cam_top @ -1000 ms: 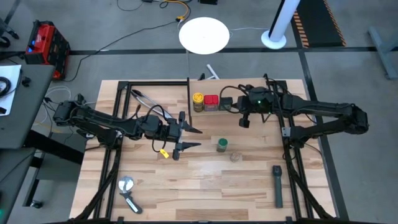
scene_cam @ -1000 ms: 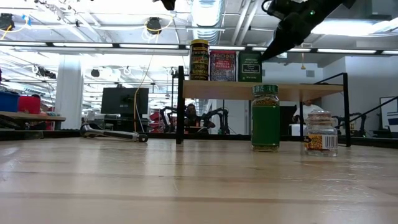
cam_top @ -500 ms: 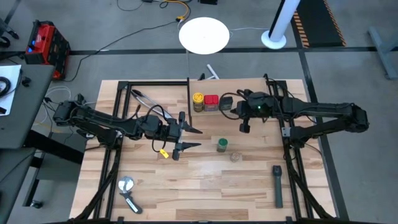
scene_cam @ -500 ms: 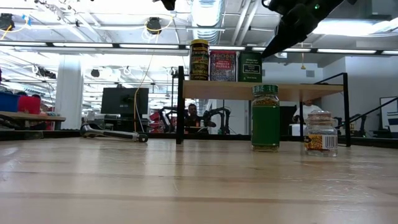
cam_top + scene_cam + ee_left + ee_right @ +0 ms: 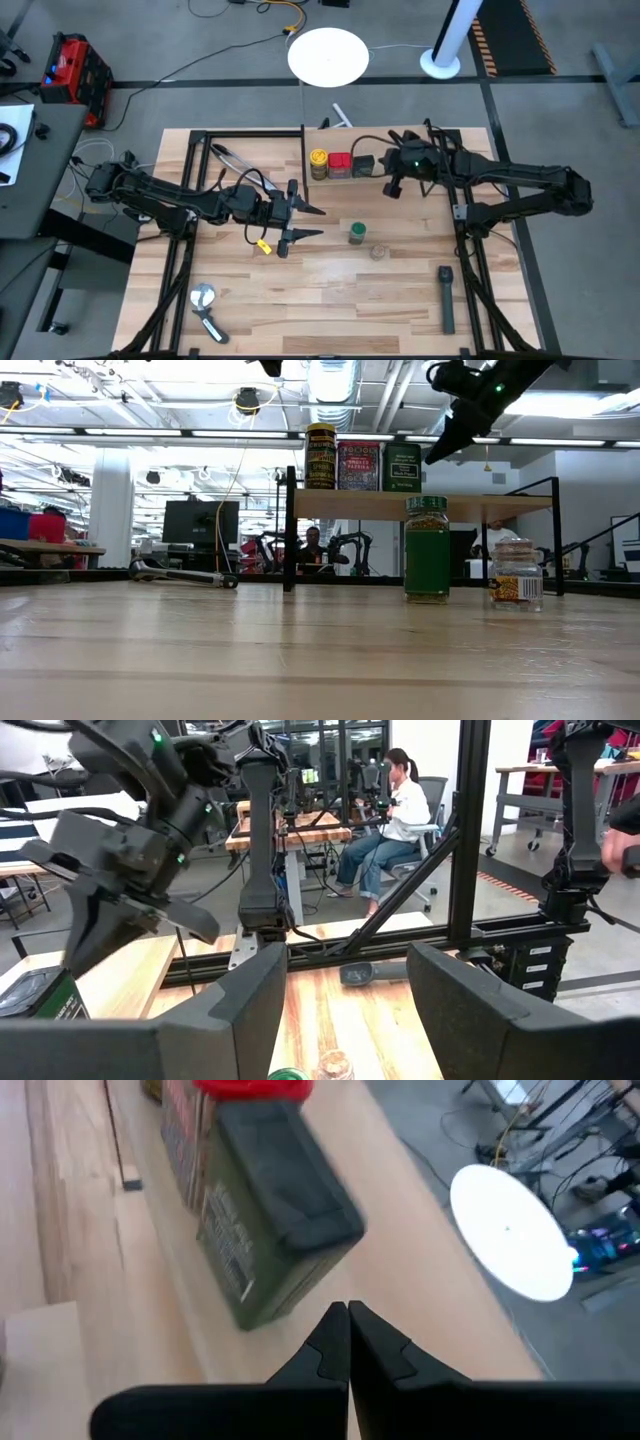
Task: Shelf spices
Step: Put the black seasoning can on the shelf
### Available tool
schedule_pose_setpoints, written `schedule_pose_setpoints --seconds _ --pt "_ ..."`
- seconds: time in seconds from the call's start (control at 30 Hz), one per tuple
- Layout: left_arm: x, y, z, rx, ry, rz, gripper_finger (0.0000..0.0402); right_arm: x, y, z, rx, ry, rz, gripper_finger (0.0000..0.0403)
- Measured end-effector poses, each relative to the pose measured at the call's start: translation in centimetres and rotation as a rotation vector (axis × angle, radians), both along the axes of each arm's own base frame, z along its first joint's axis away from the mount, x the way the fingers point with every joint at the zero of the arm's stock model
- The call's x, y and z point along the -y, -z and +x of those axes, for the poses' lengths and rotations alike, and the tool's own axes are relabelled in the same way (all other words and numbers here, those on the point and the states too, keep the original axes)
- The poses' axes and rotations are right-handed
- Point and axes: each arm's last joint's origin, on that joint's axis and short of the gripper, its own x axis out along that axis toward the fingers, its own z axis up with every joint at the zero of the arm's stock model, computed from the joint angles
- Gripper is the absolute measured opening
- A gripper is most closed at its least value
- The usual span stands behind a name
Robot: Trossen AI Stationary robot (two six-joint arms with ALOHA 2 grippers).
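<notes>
My right gripper [image 5: 388, 188] hangs just beside the green tin [image 5: 363, 166], fingers clenched on nothing. Yellow jar [image 5: 318, 163], red tin [image 5: 340, 164] and green tin sit on the shelf [image 5: 470, 506]. Green jar [image 5: 356, 233] and clear jar [image 5: 378, 252] wait on the worktop [image 5: 330, 290]. Left gripper [image 5: 300, 222] hovers nearby, fingers released.

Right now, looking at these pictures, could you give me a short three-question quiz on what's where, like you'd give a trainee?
1. True or false: the green-lidded jar stands on the shelf.
2. How many spice containers stand on the shelf: A two, B three, C five?
3. Fill in: the right gripper has its fingers ____, just beside the dark tin.

Key:
1. False; it stands on the table beside the small clear jar.
2. B: yellow jar, red tin, dark tin.
3. Shut.
</notes>
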Motion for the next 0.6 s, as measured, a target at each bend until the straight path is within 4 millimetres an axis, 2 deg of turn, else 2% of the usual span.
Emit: schedule_pose_setpoints --seconds 0.6 --pt "0.01 0.0 0.0 0.001 0.0 0.001 0.0201 0.04 -0.14 0.14 0.022 -0.03 0.012 0.0002"
